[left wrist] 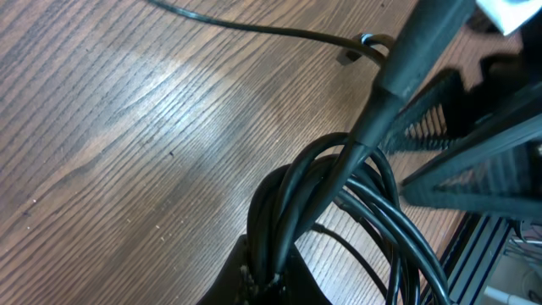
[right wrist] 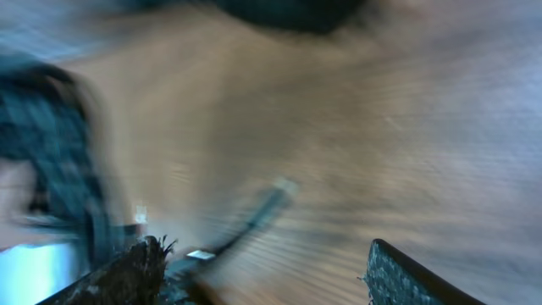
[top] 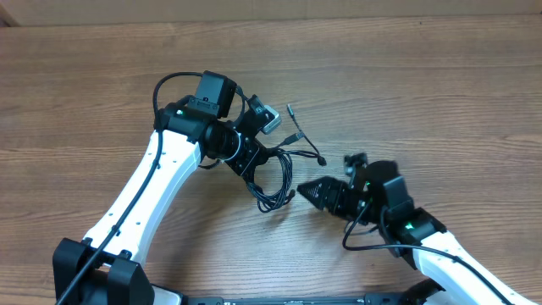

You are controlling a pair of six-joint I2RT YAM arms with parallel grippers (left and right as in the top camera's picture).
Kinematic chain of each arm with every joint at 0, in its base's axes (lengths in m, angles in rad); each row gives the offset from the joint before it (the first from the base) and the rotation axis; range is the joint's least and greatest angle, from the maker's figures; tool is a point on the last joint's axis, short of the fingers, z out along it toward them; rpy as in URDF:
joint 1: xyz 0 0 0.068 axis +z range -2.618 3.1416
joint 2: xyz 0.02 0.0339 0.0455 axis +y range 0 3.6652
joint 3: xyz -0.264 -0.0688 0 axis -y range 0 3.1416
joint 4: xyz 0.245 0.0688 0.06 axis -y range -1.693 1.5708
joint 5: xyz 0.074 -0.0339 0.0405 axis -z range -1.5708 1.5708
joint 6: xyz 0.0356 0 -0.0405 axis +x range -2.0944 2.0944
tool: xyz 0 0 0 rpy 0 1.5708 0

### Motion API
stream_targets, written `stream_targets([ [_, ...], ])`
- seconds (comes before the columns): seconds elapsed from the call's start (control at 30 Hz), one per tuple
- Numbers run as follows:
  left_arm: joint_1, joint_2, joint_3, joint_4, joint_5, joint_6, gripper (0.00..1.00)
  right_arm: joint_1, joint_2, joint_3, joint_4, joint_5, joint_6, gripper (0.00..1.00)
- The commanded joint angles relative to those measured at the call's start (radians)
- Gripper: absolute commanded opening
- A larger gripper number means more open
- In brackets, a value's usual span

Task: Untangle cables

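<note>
The cables [top: 278, 180] are a bunch of thin black loops in the middle of the table, with loose plug ends [top: 295, 135] trailing up and right. My left gripper [top: 254, 172] is shut on the bundle. In the left wrist view the cables [left wrist: 339, 186] run as several strands into the closed jaws [left wrist: 275, 284]. My right gripper [top: 306, 191] is just right of the loops, low over the table. In the blurred right wrist view its fingers [right wrist: 262, 267] are wide apart and empty, with a cable end and silver tip [right wrist: 203, 254] by the left finger.
Wooden table [top: 423, 85] all around. A thicker black plug body [left wrist: 415, 51] crosses the left wrist view above the loops. The arms' own black wires run along both arms. The table's front edge is at the bottom.
</note>
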Motion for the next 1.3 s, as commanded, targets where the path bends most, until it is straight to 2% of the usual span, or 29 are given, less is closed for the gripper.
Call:
stream_targets([
  [0.0,-0.008,-0.002,0.019,0.004,0.064,0.03,0.05,-0.012,-0.02,0.019,0.128,-0.144,0.021,0.8],
  [0.13,-0.009,-0.002,0.019,0.008,0.149,0.03,0.05,-0.001,-0.02,0.019,0.241,-0.142,0.02,0.87],
  [0.27,-0.009,-0.002,0.019,0.031,0.237,0.014,0.04,-0.001,-0.019,0.019,0.242,-0.108,0.021,0.8],
  [0.3,-0.009,-0.002,0.019,0.041,0.257,0.003,0.04,-0.001,-0.018,0.019,0.242,-0.107,0.035,0.74],
  [0.37,-0.01,-0.002,0.019,0.06,0.32,0.0,0.04,0.0,-0.017,0.019,0.243,-0.108,0.063,0.55],
  [0.47,-0.016,-0.002,0.019,0.074,0.329,0.0,0.04,0.0,-0.017,0.019,0.247,-0.108,0.123,0.28],
  [0.5,-0.018,-0.002,0.019,0.079,0.329,0.0,0.04,0.0,-0.017,0.019,0.247,-0.108,0.127,0.24],
  [0.53,-0.021,-0.002,0.019,0.091,0.329,-0.001,0.04,0.0,-0.017,0.019,0.247,-0.108,0.144,0.14],
  [0.6,-0.021,-0.002,0.019,0.11,0.33,-0.025,0.04,0.0,-0.017,0.019,0.247,-0.108,0.148,0.04],
  [0.63,-0.021,-0.002,0.019,0.119,0.329,-0.045,0.04,0.0,-0.017,0.019,0.247,-0.107,0.148,0.04],
  [0.7,-0.019,-0.002,0.019,0.143,0.328,-0.097,0.14,0.0,-0.017,0.019,0.246,-0.096,0.149,0.04],
  [0.8,-0.005,-0.002,0.022,0.169,0.326,-0.205,0.67,0.0,-0.017,0.019,0.245,0.007,0.249,0.04],
  [0.83,0.016,-0.002,0.027,0.169,0.326,-0.266,0.74,0.0,-0.017,0.019,0.251,0.051,0.28,0.04],
  [0.9,0.05,-0.004,0.028,0.168,0.334,-0.343,0.79,0.0,-0.017,0.019,0.271,0.076,0.293,0.04],
  [1.1,0.14,-0.005,0.028,0.103,0.418,-0.505,0.8,0.0,-0.017,0.019,0.32,0.181,0.386,0.04],
  [1.27,0.11,-0.004,0.024,0.076,0.365,-0.57,0.87,0.0,-0.017,0.019,0.352,0.212,0.424,0.04],
])
